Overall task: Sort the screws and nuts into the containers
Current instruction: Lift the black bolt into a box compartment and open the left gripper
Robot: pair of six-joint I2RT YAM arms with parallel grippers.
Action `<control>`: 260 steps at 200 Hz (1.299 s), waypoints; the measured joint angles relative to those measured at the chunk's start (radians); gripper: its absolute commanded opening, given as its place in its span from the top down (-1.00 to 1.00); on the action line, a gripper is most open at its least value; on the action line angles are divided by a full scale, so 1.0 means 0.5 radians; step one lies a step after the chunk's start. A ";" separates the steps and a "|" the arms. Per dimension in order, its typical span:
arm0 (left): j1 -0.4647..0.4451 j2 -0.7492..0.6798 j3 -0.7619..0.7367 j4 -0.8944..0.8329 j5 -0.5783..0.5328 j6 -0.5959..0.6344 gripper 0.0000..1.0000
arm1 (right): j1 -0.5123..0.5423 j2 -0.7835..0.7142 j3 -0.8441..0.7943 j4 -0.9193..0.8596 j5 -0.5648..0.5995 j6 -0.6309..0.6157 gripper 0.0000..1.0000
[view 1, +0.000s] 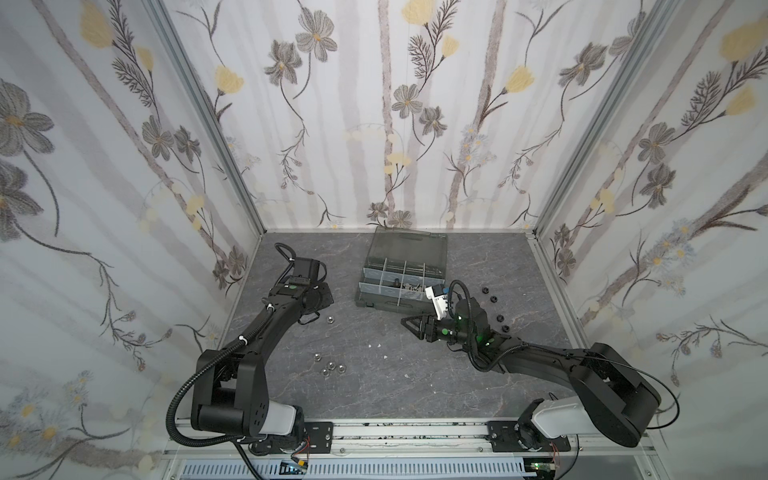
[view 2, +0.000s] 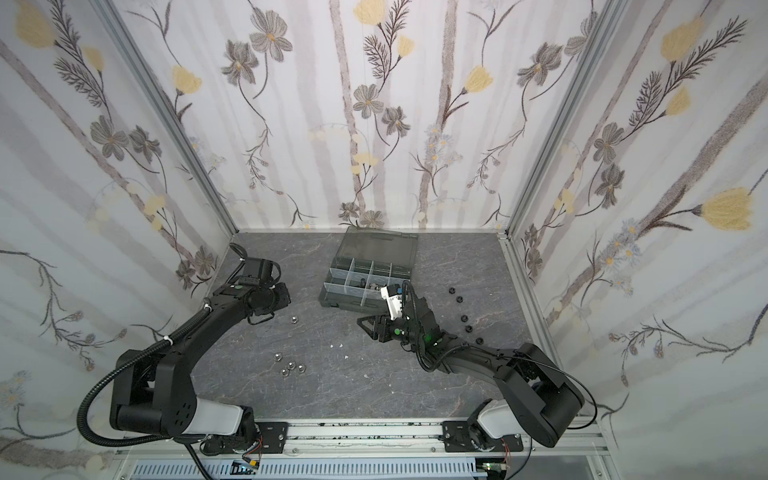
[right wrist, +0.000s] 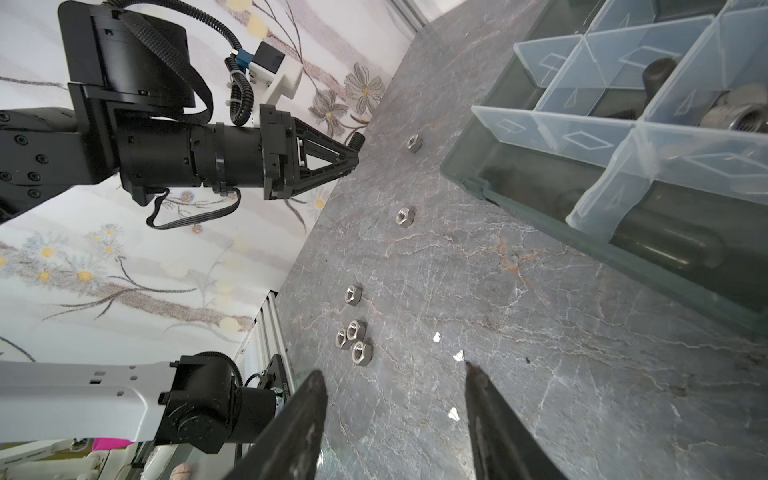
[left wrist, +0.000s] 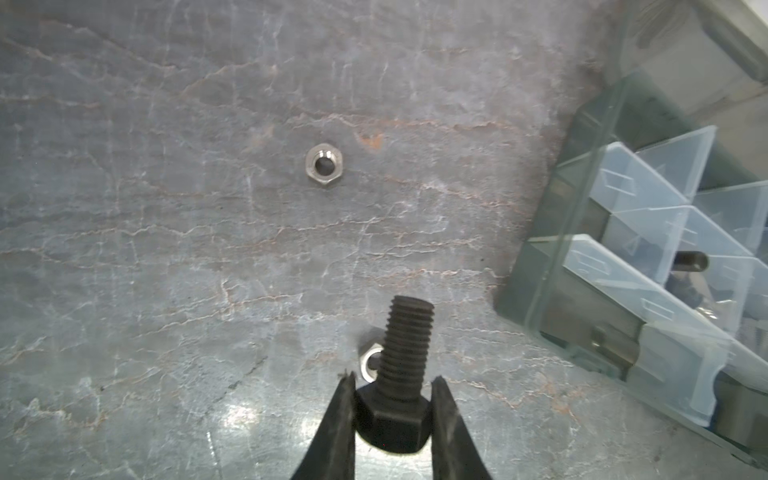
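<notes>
Black hex screw (left wrist: 405,357) clamped by its head in left gripper (left wrist: 394,379), thread pointing outward, over grey table (left wrist: 166,249), near organizer case (left wrist: 536,291). Silver nut (left wrist: 323,166) lies further out. Right gripper (right wrist: 392,368) partly spread, empty, near four-nut cluster (right wrist: 353,338).

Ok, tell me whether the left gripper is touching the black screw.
Touching. The left wrist view shows the left gripper closed on the hex head of the black screw, both fingers pressed against its sides with no gap.

Grey table (view 1: 374,390): nuts (view 1: 331,365), organizer case (view 1: 376,302)
</notes>
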 measured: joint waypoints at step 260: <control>-0.703 1.180 1.156 0.239 0.140 0.029 0.66 | -0.325 -0.410 0.098 -0.962 0.369 -0.378 -0.12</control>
